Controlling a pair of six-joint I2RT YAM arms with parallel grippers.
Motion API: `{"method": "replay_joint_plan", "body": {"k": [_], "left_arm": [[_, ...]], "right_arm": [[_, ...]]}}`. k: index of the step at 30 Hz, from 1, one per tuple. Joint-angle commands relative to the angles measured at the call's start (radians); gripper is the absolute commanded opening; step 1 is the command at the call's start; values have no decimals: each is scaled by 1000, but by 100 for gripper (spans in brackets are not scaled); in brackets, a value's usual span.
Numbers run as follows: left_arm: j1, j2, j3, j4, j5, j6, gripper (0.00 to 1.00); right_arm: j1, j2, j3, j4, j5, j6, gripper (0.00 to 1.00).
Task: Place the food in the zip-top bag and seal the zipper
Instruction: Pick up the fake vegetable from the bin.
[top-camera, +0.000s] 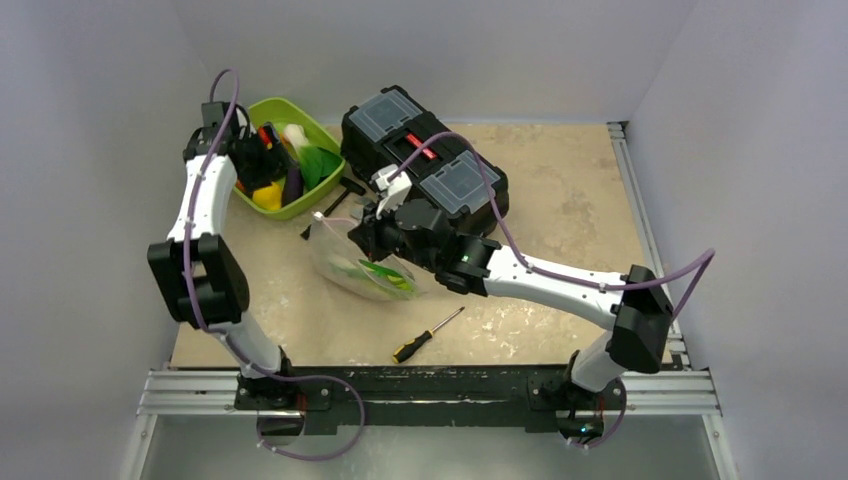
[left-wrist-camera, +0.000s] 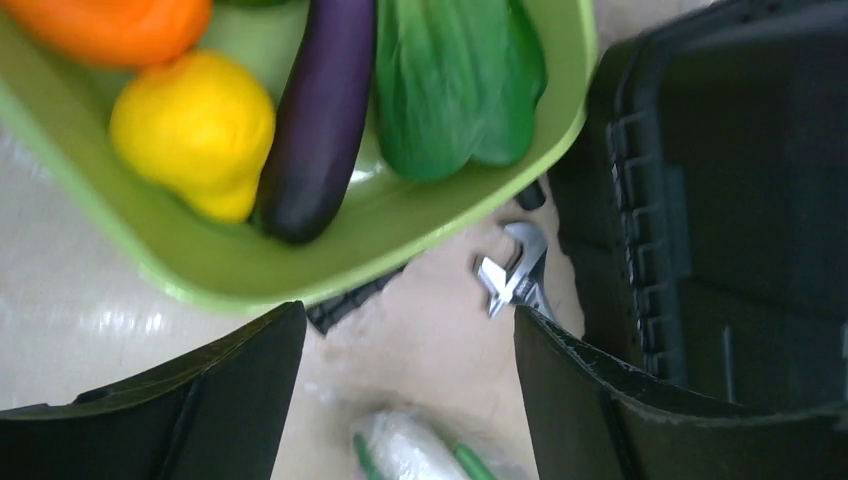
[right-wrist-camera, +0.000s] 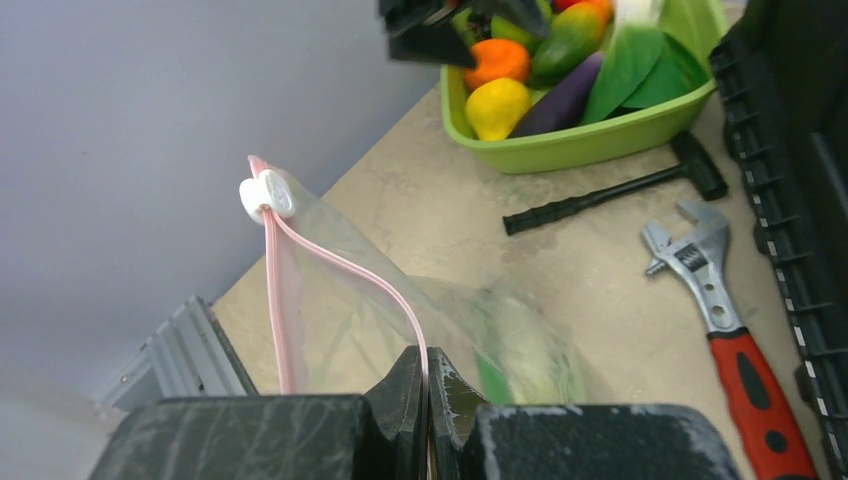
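Right tool (right-wrist-camera: 427, 400) pinched shut on zipper (right-wrist-camera: 340, 265), lifting zip-top bag (top-camera: 365, 265) mouth, centre of top view | left tool (left-wrist-camera: 408, 335) wide, empty, over lime tray (left-wrist-camera: 200, 265), upper left | suggest: straddle eggplant (left-wrist-camera: 318, 120) across its width, close gently, lift clear of rim

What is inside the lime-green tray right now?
The lime-green tray holds an orange, a yellow pear, a purple eggplant and a green leafy vegetable side by side. More pieces lie beyond them, partly covered by the open left gripper above; those cannot be identified.
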Motion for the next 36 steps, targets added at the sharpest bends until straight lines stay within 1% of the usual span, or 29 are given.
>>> {"method": "replay_joint_plan", "body": {"k": [1, 3, 6, 9, 12, 13, 14, 16, 18, 20, 22, 24, 27, 33, 36], "left_arm": [[6, 159, 246, -15, 87, 92, 71], [7, 238, 345, -81, 87, 123, 68], [6, 278, 367, -80, 77, 147, 68], [7, 279, 360, -109, 62, 156, 68], [8, 233, 297, -81, 86, 135, 68], [7, 217, 280, -74, 96, 125, 68], [8, 204, 263, -70, 105, 115, 68], [8, 187, 242, -71, 123, 98, 68], [8, 179, 228, -72, 133, 96, 68], [7, 185, 230, -88, 125, 112, 69], [7, 198, 241, -118, 112, 139, 69], [7, 207, 245, -137, 97, 163, 69], [8, 213, 244, -151, 67, 188, 69], [7, 260, 314, -173, 41, 198, 69], [8, 297, 368, -173, 59, 190, 69]], "right_arm": [[-3, 2, 76, 43, -74, -4, 0], [-5, -19, 80, 15, -29, -34, 0], [-7, -82, 85, -43, 46, -77, 0], [-6, -175, 50, -90, 127, -108, 0], [-6, -247, 20, -149, 196, -134, 0], [-6, -265, 19, -173, 240, -145, 0], [-5, -277, 17, -178, 247, -165, 0], [-3, -284, 8, -163, 210, -164, 0], [14, -247, 4, -129, 174, -150, 0], [31, -168, 7, -77, 137, -126, 0], [34, -51, 22, -22, 60, -56, 0], [36, 33, 46, 15, -25, -15, 0], [35, 97, 75, 37, -108, 24, 0], [31, 96, 74, 36, -91, 26, 0], [27, 84, 69, 34, -82, 26, 0]]}}
